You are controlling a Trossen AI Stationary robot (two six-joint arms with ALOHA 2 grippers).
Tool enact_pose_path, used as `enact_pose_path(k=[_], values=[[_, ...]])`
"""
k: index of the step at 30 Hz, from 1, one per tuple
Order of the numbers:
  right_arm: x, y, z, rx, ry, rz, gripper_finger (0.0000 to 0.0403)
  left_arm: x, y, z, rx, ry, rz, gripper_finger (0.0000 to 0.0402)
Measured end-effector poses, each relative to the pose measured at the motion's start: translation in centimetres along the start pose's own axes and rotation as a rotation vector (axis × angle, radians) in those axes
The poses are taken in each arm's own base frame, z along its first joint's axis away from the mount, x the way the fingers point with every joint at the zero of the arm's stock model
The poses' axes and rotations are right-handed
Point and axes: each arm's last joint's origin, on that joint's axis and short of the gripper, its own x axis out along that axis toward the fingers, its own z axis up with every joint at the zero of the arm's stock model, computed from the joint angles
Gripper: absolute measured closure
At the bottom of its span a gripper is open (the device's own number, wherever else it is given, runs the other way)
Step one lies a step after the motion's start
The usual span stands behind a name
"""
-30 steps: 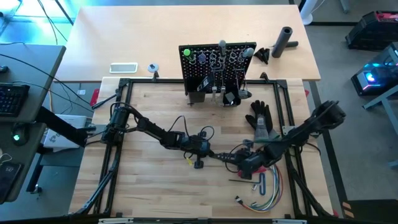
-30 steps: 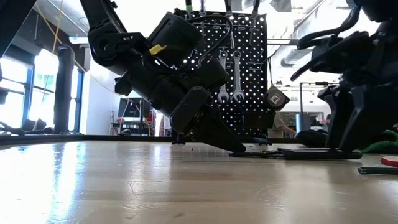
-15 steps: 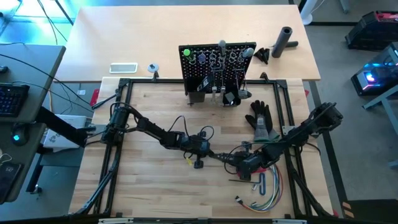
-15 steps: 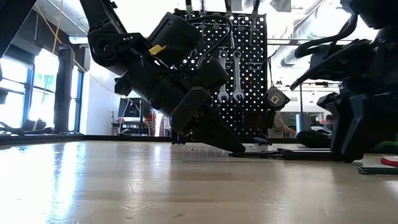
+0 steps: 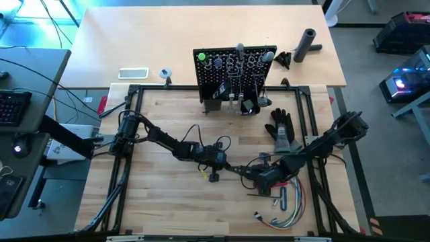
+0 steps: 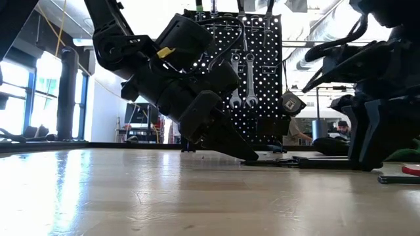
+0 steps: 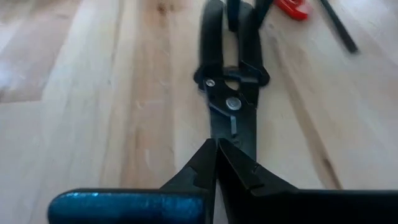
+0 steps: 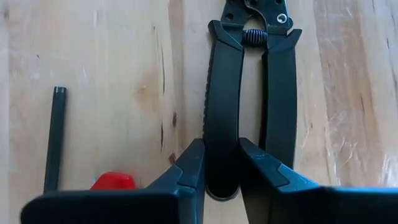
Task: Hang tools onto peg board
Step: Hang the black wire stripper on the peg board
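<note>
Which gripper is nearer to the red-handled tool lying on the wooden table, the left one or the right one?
The right. The right gripper, closed on one handle of the black pliers, sits just beside the red-handled tool. The left gripper, shut at the pliers' nose, is farther away.

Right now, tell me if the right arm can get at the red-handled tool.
Probably not yet. The right gripper is closed around one handle of the black pliers, so it is busy. The red-handled tool lies just beside it on the table, with nothing lying between them.
</note>
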Motion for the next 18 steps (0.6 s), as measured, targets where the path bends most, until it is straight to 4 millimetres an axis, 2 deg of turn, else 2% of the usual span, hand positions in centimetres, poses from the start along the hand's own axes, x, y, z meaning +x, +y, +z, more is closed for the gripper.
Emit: enact_pose_path(k=[9,18], values=[[-1.7,0.6,2.0,-0.108,0.021,-0.046,0.0345,-2.3,0.6,2.8,-0.017,-0.085,-0.081,0.0332],[-2.6,1.0,3.2,-0.160,-0.002,-0.065,0.0345,-2.6,1.8,3.1,-0.171,-0.082,-0.239,0.0253]])
